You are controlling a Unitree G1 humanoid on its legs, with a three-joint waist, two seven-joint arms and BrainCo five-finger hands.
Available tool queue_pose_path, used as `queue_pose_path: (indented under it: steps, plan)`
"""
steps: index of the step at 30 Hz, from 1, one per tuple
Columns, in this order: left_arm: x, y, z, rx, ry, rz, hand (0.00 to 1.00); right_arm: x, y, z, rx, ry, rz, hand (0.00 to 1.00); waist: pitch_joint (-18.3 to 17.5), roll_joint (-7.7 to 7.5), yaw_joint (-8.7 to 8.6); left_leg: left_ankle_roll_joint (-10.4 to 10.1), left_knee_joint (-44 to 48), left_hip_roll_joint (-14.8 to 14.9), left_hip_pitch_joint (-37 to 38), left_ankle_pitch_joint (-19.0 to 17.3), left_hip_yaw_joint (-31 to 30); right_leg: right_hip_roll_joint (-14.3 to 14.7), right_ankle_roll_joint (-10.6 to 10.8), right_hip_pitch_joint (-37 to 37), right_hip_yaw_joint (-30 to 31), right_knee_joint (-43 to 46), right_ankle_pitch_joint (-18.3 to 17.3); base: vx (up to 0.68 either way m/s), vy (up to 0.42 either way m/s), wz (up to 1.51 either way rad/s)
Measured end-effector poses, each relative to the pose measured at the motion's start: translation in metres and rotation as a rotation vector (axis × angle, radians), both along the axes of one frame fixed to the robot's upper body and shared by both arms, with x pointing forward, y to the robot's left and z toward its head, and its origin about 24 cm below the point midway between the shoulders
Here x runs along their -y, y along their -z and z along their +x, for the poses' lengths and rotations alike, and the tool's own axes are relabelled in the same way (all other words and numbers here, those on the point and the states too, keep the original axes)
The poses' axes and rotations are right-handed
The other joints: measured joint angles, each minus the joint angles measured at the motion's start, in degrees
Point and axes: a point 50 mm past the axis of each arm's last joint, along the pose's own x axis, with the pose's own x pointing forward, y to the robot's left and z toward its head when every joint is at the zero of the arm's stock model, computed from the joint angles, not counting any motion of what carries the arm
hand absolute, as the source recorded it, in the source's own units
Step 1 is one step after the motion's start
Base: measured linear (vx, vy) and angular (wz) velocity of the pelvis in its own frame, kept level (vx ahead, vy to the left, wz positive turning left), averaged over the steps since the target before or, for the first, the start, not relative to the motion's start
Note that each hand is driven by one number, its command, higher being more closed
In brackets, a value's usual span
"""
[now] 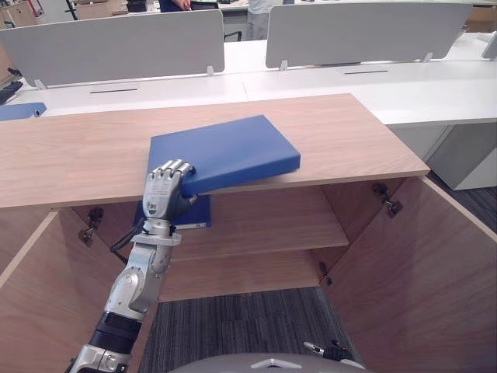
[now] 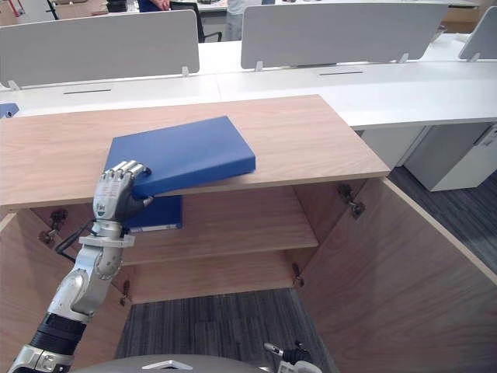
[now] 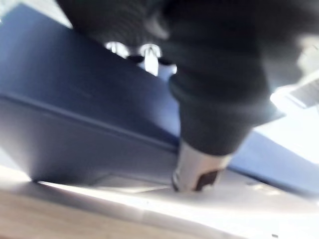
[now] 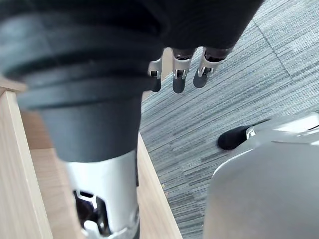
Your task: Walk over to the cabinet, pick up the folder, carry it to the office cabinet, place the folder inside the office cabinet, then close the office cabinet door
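Left hand point(image 1: 165, 190) is clamped on the near-left corner of the blue folder point(image 1: 225, 151), with fingers curled over its top face and thumb point(image 3: 195, 169) underneath, as the left wrist view confirms. The folder lies across the front edge of the cabinet top point(image 1: 70, 159). Its far part rests on the wood, and the gripped corner hangs out past the edge above the open compartment. Right hand point(image 4: 175, 74) hangs low over the carpet point(image 4: 239, 89), fingers relaxed, holding nothing. Both doors stand open, right door point(image 1: 423, 272) and left door point(image 1: 27, 299). The shelf point(image 1: 264, 225) inside carries a second blue folder point(image 1: 194, 212), directly below the gripping hand. Judgement: the step in hand is getting the folder off the top and under control. A one-corner pinch on a broad, flat folder will likely let it sag and twist once the wood no longer bears it. Keep the thumb pressure firm and draw the folder toward you slowly and level. Consider bringing the right hand up under the free right edge before the far edge leaves the top. Mind the front lip: if you lower toward the shelf, clear the edge fully first, or the folder may lever against it and peel out of the pinch. Aim for the bare shelf to the right of the second blue folder, and keep the forearm off the left door.
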Motion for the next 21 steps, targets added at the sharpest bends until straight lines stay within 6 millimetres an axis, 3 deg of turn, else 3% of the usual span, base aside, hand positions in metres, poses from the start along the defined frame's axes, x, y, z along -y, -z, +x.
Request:
queue_pose_path:
  steps: [6, 15, 21]
  plan:
    - [-0.014, -0.012, -0.011, 0.081, -0.064, -0.232, 1.00, -0.005, -0.004, 0.009, 0.057, 0.008, 0.007, 0.00, -0.1, -0.18, 0.03, -0.1, 0.0, 0.2, -0.2, -0.1, 0.5, 0.0, 0.2, -0.5, 0.6, 0.3, 0.1, 0.00, -0.005, -0.03]
    - [-0.006, -0.029, -0.033, 0.211, -0.038, -0.581, 1.00, -0.027, -0.014, 0.030, 0.201, -0.006, 0.050, 0.00, -1.0, -1.18, 1.41, -0.1, 0.3, 0.5, -1.5, -0.1, 1.6, 0.3, 0.3, -3.2, 2.2, 2.2, 0.0, -0.01, -0.015, -0.07]
    - [0.014, -0.046, -0.050, 0.280, 0.082, -0.747, 1.00, -0.041, -0.049, 0.067, 0.464, 0.023, 0.076, 0.00, -1.0, -1.19, 1.45, 0.4, 0.0, 0.4, -2.0, 0.3, 1.6, 0.2, 0.6, -4.3, 2.2, 3.3, -0.2, -0.04, -0.012, 0.00]
